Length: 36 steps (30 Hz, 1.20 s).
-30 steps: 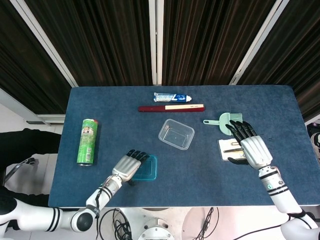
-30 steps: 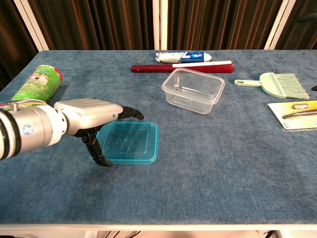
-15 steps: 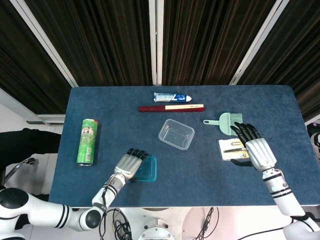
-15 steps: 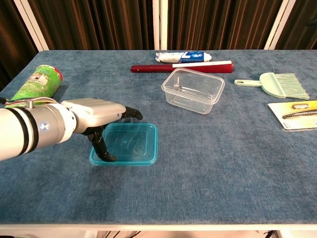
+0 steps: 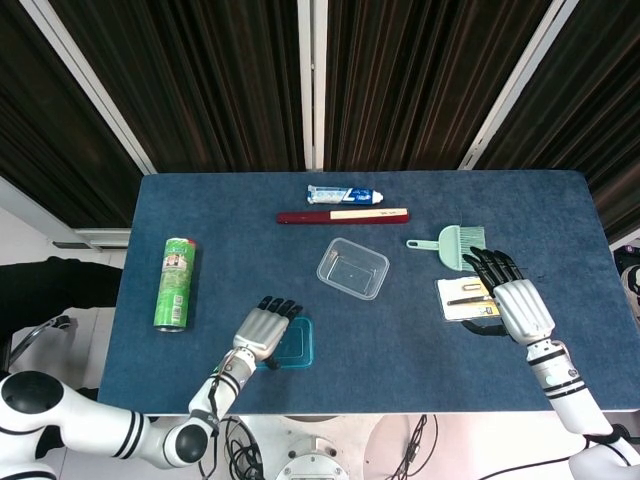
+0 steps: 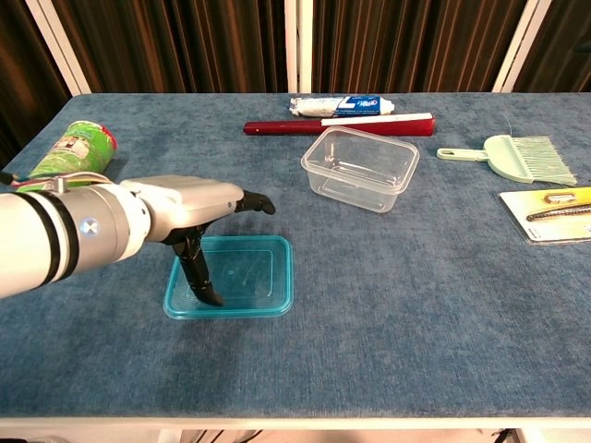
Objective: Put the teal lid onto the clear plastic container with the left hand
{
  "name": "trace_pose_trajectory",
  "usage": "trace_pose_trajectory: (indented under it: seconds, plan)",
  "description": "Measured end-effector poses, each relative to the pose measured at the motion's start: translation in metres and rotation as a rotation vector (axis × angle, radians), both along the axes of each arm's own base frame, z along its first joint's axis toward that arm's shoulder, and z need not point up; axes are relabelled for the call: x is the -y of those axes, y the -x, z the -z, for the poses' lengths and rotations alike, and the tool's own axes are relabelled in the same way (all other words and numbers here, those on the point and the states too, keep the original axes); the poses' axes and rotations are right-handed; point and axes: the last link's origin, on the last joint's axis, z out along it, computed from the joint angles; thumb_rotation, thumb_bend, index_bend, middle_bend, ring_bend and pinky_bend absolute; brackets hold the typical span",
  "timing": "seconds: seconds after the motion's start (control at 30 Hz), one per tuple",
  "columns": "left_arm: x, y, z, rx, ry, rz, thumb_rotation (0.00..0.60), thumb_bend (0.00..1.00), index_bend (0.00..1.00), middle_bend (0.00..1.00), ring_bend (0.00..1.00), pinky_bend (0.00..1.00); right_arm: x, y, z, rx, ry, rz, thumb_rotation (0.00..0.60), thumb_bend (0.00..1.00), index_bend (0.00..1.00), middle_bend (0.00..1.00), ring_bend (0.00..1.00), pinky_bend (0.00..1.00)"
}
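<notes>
On the blue counter (image 6: 443,305) lay one teal lid (image 6: 231,290) near the front, under the left hand (image 6: 185,210) with fingers spread, thumb touching it, well apart from one clear plastic container (image 6: 360,169), one green can (image 6: 70,153) and one right hand (image 5: 512,300), fingers apart.

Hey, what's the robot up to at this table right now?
It is working on closing a food box. Its left hand is over the teal lid, which lies flat on the blue table, with a dark finger reaching down onto it; the lid is not lifted. The clear plastic container sits open further back. The right hand hovers open over a small packaged item.
</notes>
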Motion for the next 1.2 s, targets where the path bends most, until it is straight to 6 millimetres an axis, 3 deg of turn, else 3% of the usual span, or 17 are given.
trace_pose_trajectory:
  seconds: [0.3,0.83,1.0,1.2]
  plan:
    - [0.008,0.002,0.011,-0.024,0.045,-0.025,0.600,0.05,0.06,0.03,0.00,0.00,-0.001,0.001,0.001,0.004,-0.003,-0.004,0.600,0.03,0.00,0.00,0.00,0.00]
    - [0.002,0.007,0.014,-0.121,0.008,-0.030,0.600,0.05,0.07,0.03,0.00,0.00,-0.003,0.001,0.001,0.006,-0.001,-0.011,0.600,0.03,0.00,0.00,0.00,0.00]
    - [0.002,0.007,0.013,-0.148,0.009,-0.021,0.600,0.05,0.15,0.06,0.00,0.00,-0.004,0.000,0.001,0.013,0.002,-0.017,0.600,0.03,0.00,0.00,0.00,0.00]
    - [0.000,0.005,0.010,-0.128,0.000,0.011,0.600,0.11,0.31,0.21,0.09,0.02,-0.006,0.000,0.000,0.019,0.007,-0.016,0.600,0.03,0.00,0.00,0.00,0.00]
